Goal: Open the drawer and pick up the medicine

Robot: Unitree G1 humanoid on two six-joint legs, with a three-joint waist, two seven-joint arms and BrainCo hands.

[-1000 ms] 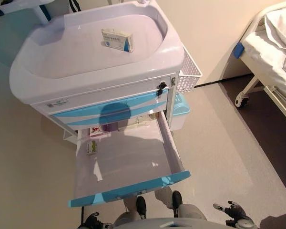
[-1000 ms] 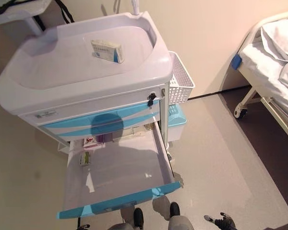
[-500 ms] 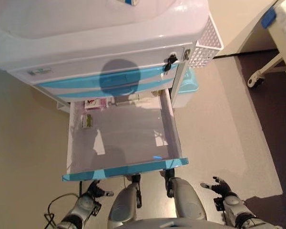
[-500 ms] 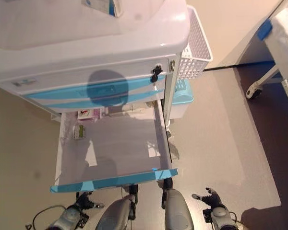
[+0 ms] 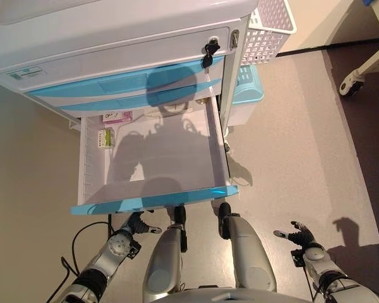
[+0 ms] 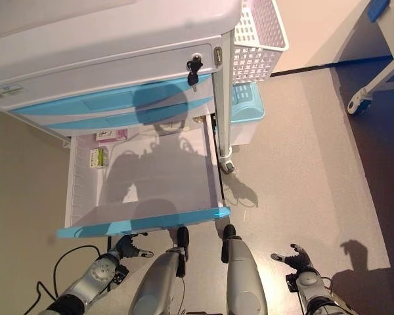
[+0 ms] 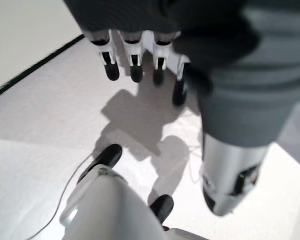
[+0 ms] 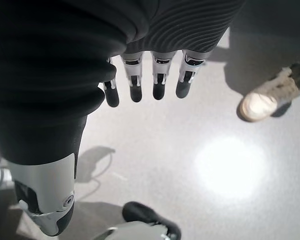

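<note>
- The head camera has tipped further down than a moment ago: the top of the medical cart (image 5: 114, 38) and the box lying on it have slid out of the picture, and both of the robot's hands now show at the near edge. This is the camera moving, not the cart.
- The drawer (image 5: 151, 201), white with a blue front, stands pulled fully out toward the robot, as it did a second ago. By my reading the opening step is done.
- Inside the drawer, the medicine sits at the far left: a small green-and-white medicine box (image 5: 105, 138) against the left wall, and just beyond it a pink-and-white medicine box (image 5: 117, 117) at the back, partly under the cart body. More pale packets at the far middle are too shaded to name.
- The left hand (image 5: 138, 224) hangs well above the floor, just below and in front of the drawer's blue front, left of centre. Its fingers (image 7: 135, 67) are loosely straight and hold nothing.
- The right hand (image 5: 298, 236) hangs well to the right of the drawer, over bare floor, fingers (image 8: 160, 85) relaxed and empty.
- The medicine lies up and farther in than the left hand, on the same side; that hand looks the better placed to lift over the drawer front and reach in.
- A person's pale shoe (image 8: 262, 102) shows on the floor near the right hand.
</note>
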